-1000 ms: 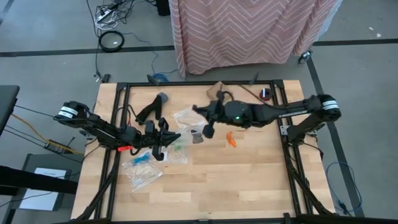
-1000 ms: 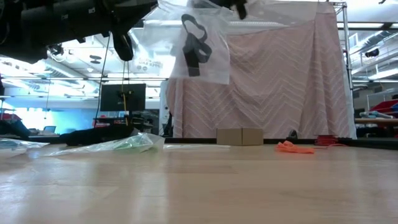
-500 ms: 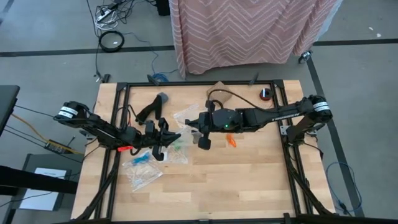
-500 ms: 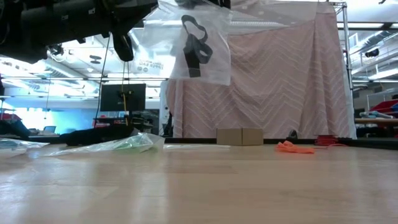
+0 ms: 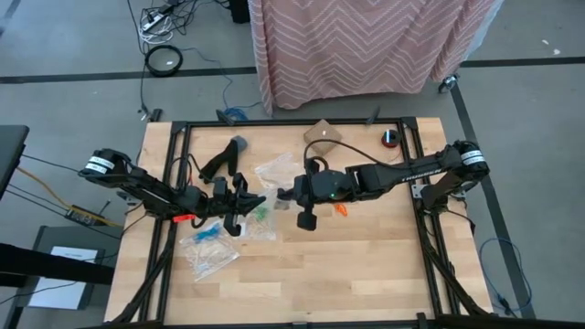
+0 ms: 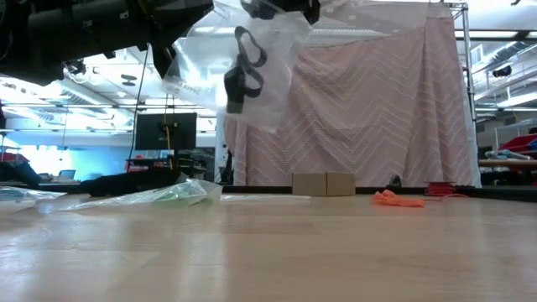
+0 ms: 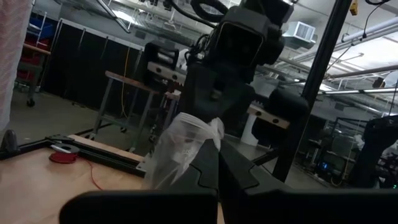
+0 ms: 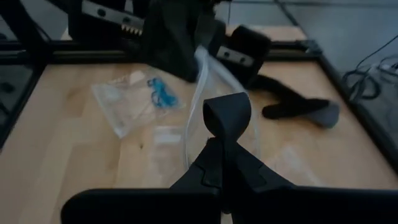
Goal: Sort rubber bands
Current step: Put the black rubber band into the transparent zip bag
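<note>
The right arm has drawn back toward the table's middle, swinging the hanging clear bag (image 6: 243, 67) of black rubber bands (image 6: 243, 69). Both the left gripper (image 5: 245, 203) and right gripper (image 5: 291, 190) pinch it aloft. Beyond, orange rubber bands (image 6: 398, 199) lie on the table (image 6: 277, 252).

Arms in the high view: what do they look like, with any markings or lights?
Both arms are dark, jointed and slim. The left arm has a white label near its base and a red patch near the wrist. The right arm has a white band, pale lettering along its link and a green light at the wrist.
</note>
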